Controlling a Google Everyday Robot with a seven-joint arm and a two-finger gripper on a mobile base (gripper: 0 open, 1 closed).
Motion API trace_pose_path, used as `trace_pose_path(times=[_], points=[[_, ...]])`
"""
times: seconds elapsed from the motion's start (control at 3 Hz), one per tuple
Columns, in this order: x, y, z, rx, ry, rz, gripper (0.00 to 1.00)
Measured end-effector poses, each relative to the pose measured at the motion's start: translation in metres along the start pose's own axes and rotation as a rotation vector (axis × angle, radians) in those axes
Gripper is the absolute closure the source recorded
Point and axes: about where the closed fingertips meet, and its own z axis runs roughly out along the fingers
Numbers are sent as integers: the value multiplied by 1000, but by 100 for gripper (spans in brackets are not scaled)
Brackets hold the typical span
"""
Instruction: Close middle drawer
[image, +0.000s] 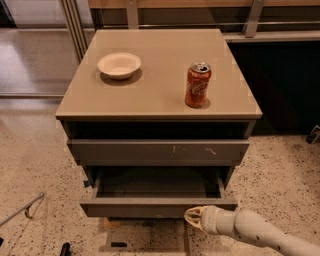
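The middle drawer (150, 206) is pulled out from the cabinet, its plain dark-grey front panel facing me and its inside empty. Above it sits the closed grey drawer front with pale scratch marks (157, 150). My gripper (192, 217), pale and at the end of the white arm coming from the lower right, is right at the lower right part of the middle drawer's front panel, just below its bottom edge.
On the cabinet's tan top (150, 95) stand a white bowl (119, 64) at the back left and a red soda can (198, 84) at the right. A speckled floor surrounds the cabinet. A thin metal rod (22, 210) lies at the lower left.
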Motion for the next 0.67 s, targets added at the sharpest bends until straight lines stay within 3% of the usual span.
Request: trace_pose_path(times=[0.67], points=[[-2,-37,29,38,-26,-21,100]])
